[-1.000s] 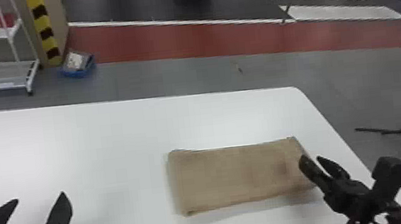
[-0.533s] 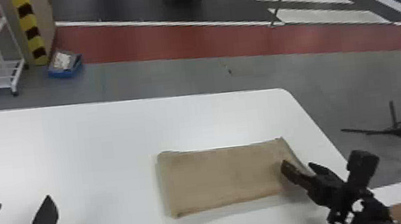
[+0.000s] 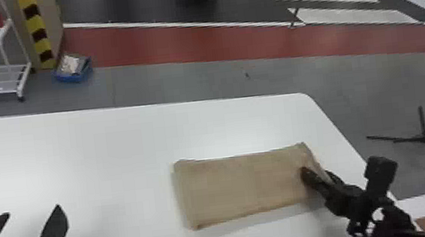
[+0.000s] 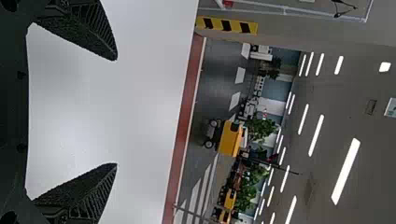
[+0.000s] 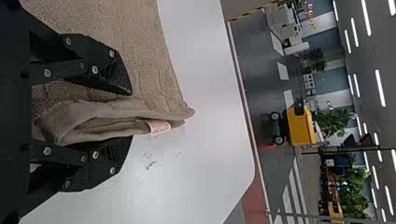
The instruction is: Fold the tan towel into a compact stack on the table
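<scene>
White surface (image 3: 86, 148) across lower head view; tan towel (image 3: 245, 188) folded flat on it, right of lower center; left hand (image 3: 32, 210) lower left, fingers apart; right hand (image 3: 317, 173) lower right, fingers closing on towel's end.

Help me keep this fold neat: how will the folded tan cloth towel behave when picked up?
Likely floppy: the folded tan cloth towel bends in soft curves at one edge. It may unfold if only one layer is lifted, since the layers gape there. Its nubbly surface suggests little slipping.
</scene>
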Controlling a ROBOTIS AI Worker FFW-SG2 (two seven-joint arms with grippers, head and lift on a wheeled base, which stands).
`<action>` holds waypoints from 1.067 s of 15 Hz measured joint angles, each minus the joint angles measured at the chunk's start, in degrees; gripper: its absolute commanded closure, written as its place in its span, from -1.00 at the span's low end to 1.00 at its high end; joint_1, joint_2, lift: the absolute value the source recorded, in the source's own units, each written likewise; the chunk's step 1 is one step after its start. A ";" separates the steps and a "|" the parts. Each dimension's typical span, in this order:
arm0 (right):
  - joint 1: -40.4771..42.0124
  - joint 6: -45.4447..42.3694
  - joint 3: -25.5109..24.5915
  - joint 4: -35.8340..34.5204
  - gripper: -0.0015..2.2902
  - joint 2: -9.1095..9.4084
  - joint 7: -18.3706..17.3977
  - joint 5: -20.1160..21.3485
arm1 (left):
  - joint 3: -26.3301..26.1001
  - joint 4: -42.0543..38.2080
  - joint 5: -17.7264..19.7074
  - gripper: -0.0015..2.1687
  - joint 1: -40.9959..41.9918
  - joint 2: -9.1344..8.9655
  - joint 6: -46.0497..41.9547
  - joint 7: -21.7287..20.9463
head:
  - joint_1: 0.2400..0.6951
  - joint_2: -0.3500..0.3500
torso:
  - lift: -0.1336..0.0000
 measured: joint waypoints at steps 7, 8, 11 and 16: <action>1.00 4.89 -1.12 -3.94 0.61 0.31 1.00 -1.72 | 0.07 0.20 0.02 -0.94 -0.05 0.00 0.04 -0.01 | 1.00 -0.73 | -0.70; 1.65 5.48 -1.65 -6.05 0.61 0.44 1.02 -3.26 | 0.08 0.20 0.06 -0.94 0.00 0.00 0.04 -0.01 | 1.00 -0.73 | -0.70; 4.49 7.24 -2.47 -15.21 0.61 1.37 0.99 -8.23 | 0.04 0.00 0.09 -0.94 0.17 0.00 0.04 -0.09 | 1.00 -0.68 | -0.70; 9.68 8.31 3.85 -31.81 0.60 4.10 -0.08 -7.69 | 0.00 -0.46 0.07 -0.94 0.49 0.00 -0.01 -0.10 | 1.00 -0.40 | -0.70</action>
